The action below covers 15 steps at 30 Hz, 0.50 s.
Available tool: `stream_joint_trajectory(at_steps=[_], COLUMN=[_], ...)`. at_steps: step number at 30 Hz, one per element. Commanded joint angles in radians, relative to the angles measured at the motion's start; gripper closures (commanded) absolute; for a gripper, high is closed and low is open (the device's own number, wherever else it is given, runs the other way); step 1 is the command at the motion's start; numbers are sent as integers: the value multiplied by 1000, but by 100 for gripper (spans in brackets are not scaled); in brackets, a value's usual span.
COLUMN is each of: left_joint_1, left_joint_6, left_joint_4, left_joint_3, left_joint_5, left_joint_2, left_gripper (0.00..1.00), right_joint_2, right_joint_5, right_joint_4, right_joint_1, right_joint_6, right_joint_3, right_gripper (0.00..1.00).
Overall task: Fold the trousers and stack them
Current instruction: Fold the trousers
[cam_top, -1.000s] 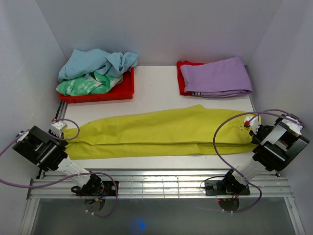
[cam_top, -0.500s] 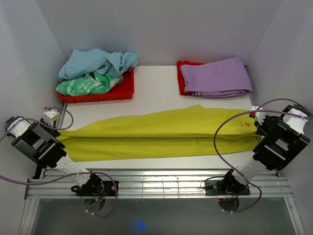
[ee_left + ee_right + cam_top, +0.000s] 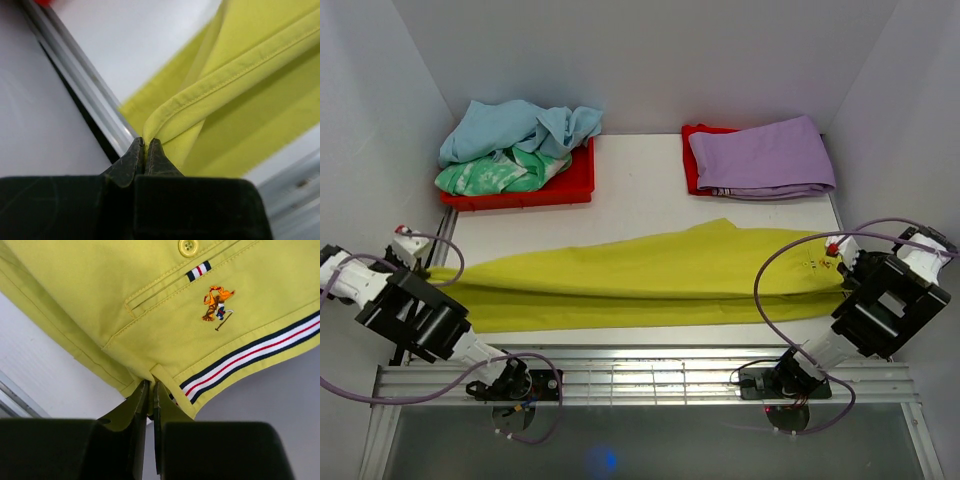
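A white surface (image 3: 640,200) sits inside pale walls, with a metal rail (image 3: 640,372) along its near edge. At the far left a red tray (image 3: 575,186) holds a crumpled blue cloth (image 3: 510,125) over a green patterned one (image 3: 485,177). At the far right a second red tray (image 3: 689,172) carries a folded purple garment (image 3: 760,155).

The left arm (image 3: 415,312) leans outward past the surface's left edge, its wrist turned in toward the cloth. The left pincer (image 3: 144,150) is closed on the stitched hem (image 3: 235,75) of the yellow trousers (image 3: 640,272), the fingertips pressed together with the fabric edge between them. The right arm (image 3: 880,312) leans out toward the right wall. The right pincer (image 3: 151,390) is clamped on the waistband end, its fingers nearly touching around a fold of cloth.

The trousers lie stretched lengthwise across the middle of the surface, between the two pincers and nearer than both trays, the legs laid one over the other with a long crease running left to right. At the waist end the right wrist view shows a yellow button (image 3: 188,246), a pocket welt, a small embroidered rider logo (image 3: 217,302) and a navy, white and red striped trim (image 3: 250,357).
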State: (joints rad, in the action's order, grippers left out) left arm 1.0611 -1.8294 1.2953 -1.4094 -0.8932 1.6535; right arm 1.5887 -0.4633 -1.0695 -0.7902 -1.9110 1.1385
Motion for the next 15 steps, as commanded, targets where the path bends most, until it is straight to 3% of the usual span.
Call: stream_joint_trajectory(at_steps=[1,7,10,15], left_joint_1=[103,143,148,148], left_joint_6=[-543,-574,-576,-525], left_joint_4=[36,-347,-458,-551], left_joint_3=[171,599,674,667], left_joint_5=[183,463,513,508], left_joint_2=[-101,-159,-132,-90], left_gripper=[100,100,100,100], right_joint_2=[-56,-68,-62,-30], right_joint_5=[149,210,235,227], right_joint_4=[132,213,252,237], right_joint_1=[-38,-35,-35,-34], right_joint_6=[-137,-167,-177,-128], right_joint_3=[-66,-181,-214,-177], right_gripper=[92,92,92,92])
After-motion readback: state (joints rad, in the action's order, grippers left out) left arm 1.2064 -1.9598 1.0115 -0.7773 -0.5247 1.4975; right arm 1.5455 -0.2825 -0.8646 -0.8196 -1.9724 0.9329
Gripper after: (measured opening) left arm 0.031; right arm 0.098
